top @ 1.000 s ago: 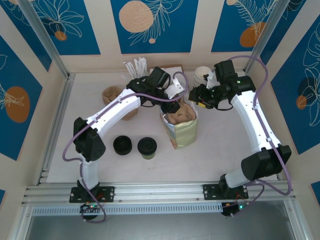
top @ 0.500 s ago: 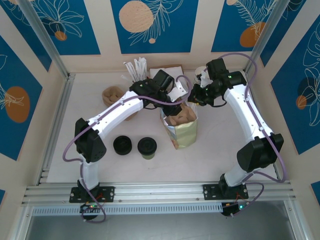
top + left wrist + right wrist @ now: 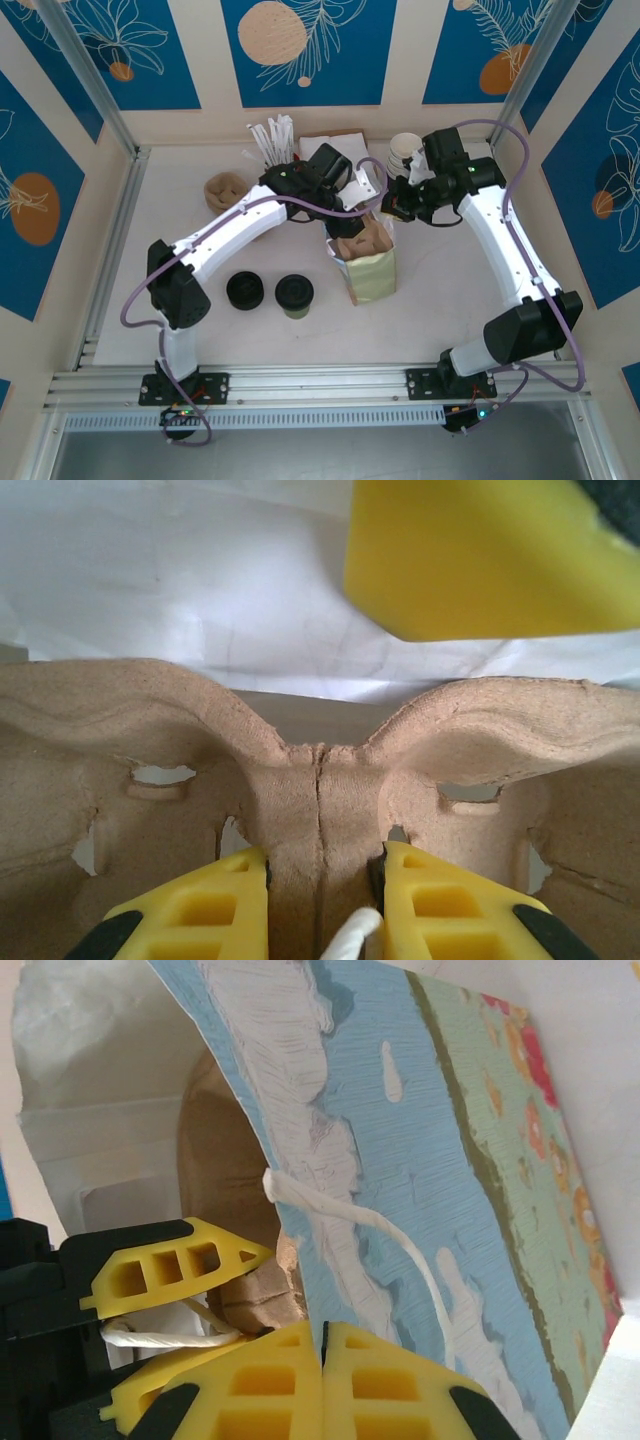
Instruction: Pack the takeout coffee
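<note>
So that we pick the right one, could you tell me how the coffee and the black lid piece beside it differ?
The coffee shows an olive-green cup side under its lid; the lid piece shows black alone, with no cup body. The coffee stands nearer the bag; the lid piece lies farther to the left. Both have round black tops and sit apart on the table.

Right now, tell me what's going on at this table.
The left tool grips a pulp cup carrier by its centre ridge at the mouth of a paper bag. The right tool pinches the bag's rim. The takeout coffee stands on the table, outside the bag, not yet packed.
</note>
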